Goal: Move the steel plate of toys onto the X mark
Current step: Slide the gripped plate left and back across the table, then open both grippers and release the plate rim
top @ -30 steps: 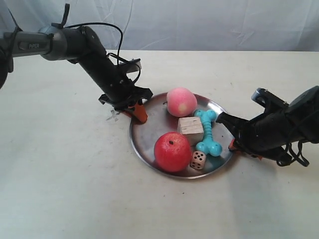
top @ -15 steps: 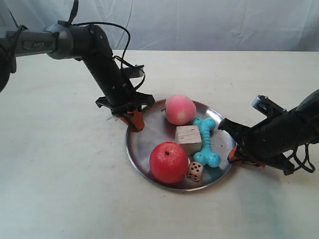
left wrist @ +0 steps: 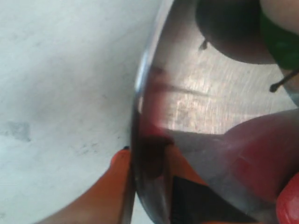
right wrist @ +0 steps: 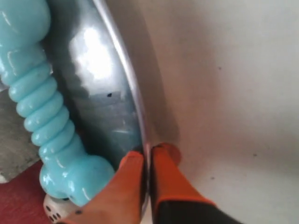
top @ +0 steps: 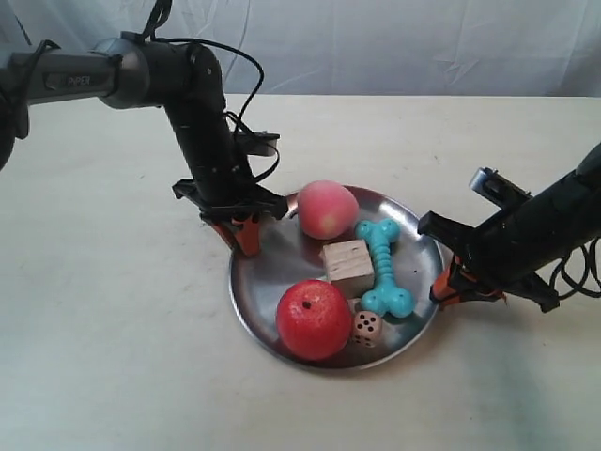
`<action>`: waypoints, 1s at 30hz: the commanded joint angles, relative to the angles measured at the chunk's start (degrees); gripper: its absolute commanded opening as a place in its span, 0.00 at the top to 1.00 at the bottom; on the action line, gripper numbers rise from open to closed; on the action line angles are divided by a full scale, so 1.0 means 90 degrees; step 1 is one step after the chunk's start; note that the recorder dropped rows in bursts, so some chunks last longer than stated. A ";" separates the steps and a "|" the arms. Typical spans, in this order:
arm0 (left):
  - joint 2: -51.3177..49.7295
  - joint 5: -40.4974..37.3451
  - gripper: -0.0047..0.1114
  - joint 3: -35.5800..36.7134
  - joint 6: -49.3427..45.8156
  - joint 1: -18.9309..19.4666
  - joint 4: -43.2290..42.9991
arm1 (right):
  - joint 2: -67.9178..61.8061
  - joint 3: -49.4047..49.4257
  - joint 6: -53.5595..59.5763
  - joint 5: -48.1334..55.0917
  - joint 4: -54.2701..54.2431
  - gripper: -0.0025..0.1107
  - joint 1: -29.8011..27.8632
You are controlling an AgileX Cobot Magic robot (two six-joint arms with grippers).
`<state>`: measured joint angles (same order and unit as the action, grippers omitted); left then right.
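The steel plate is held just above the pale table, gripped at two opposite points of its rim. It carries a red apple, a pink peach, a turquoise bone, a wooden cube and a spotted die. My left gripper, on the arm at the exterior view's left, is shut on the rim near the peach. My right gripper pinches the opposite rim beside the bone. I cannot make out the X mark in any view.
A white cloth backdrop hangs behind the table. Black cables loop off the left arm above the plate. A faint grey smudge lies on the table outside the rim.
The plate with its toys has shifted towards the exterior view's left and nearer the camera. Both arms moved with it, still shut on the rim.
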<state>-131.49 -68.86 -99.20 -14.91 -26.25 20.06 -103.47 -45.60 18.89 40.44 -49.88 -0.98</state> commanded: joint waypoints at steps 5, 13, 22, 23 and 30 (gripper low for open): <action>0.0537 -0.0122 0.96 0.0022 0.0118 0.0019 -0.0121 | -0.0269 -0.0726 0.0071 0.0847 -0.0659 0.98 0.0034; 0.0984 -0.0122 0.96 0.0022 0.0224 0.0861 -0.0189 | -0.0352 -0.1751 -0.0067 0.1196 -0.0676 0.98 0.0047; 0.0878 -0.0122 0.96 0.0050 0.0261 0.1840 -0.0452 | -0.1849 -0.4138 -0.0799 0.1463 -0.0602 0.98 0.1217; 0.0762 -0.0122 0.96 0.0064 0.0261 0.1907 -0.0468 | -0.2122 -0.4521 -0.0977 0.1488 -0.0461 0.98 0.1357; 0.0104 -0.0122 0.96 0.0093 0.0113 0.1938 -0.0473 | -0.2877 -0.5588 -0.2099 0.1640 0.0843 0.98 0.1639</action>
<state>-129.12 -69.43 -98.70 -13.35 -7.88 13.45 -128.88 -94.20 1.81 55.59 -38.34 12.96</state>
